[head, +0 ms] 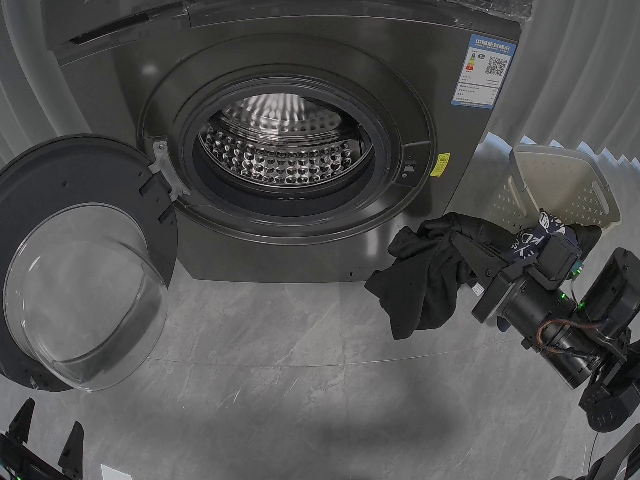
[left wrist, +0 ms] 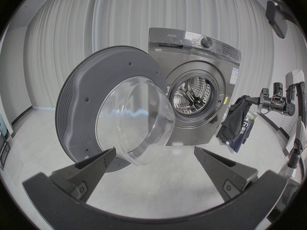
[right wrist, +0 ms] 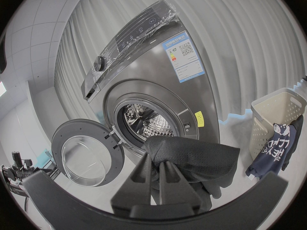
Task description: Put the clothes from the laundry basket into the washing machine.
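- Right claw [right wrist: 155, 165] — clamped tight on a crumpled black fabric garment [head: 427, 275], which hangs at the head view's lower right, near the cream perforated plastic laundry basket [head: 567, 181].
- Best carried high and leftward into the grey washing machine's steel drum [head: 283, 145], so the dangling cloth clears the rim.
- Left claw [head: 51, 413], lower left — gaping wide, holding nothing.

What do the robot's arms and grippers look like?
The right arm is black and made of chunky round segments, with a thin looped cable and small green lights. The right gripper has two flat, dark grey, wedge-shaped fingers. The left gripper has matching pointed fingers, each with a round screw hole, on a curved black bar.
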You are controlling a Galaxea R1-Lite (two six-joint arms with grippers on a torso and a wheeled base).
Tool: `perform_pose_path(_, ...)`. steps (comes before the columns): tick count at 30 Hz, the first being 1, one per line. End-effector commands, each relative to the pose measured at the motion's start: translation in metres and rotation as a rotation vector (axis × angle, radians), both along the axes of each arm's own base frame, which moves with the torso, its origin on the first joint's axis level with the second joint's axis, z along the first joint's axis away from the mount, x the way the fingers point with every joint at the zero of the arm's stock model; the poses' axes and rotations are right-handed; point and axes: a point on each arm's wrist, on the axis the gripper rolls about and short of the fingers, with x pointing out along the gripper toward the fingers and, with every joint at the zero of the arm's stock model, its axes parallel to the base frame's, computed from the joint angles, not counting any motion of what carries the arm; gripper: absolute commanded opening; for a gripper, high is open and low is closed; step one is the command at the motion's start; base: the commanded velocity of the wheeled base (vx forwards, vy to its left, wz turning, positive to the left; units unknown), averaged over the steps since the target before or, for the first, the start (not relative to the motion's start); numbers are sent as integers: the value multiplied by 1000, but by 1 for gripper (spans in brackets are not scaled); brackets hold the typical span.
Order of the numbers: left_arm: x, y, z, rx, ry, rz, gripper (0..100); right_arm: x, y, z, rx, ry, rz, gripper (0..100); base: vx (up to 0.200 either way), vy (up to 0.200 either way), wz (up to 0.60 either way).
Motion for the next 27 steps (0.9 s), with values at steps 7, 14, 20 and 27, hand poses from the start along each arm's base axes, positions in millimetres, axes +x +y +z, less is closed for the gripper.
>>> perform_pose_path(7,0,0,-5,1,1,1,100,-3,-3,1,7,0,-1,0,0,29,0)
perform_pose_path(14,0,0,-5,1,2,1,100,-4,-3,0,2,6,2,0,0,0,0)
perform_pose_path(20,0,0,-5,2,1,1,100,-7,0,-2,-5,9,18,0,0,-167,0)
perform_pose_path(27,0,0,-5,10,1,0,100,-9,7,-2,-6,8,47,0,0,0,0)
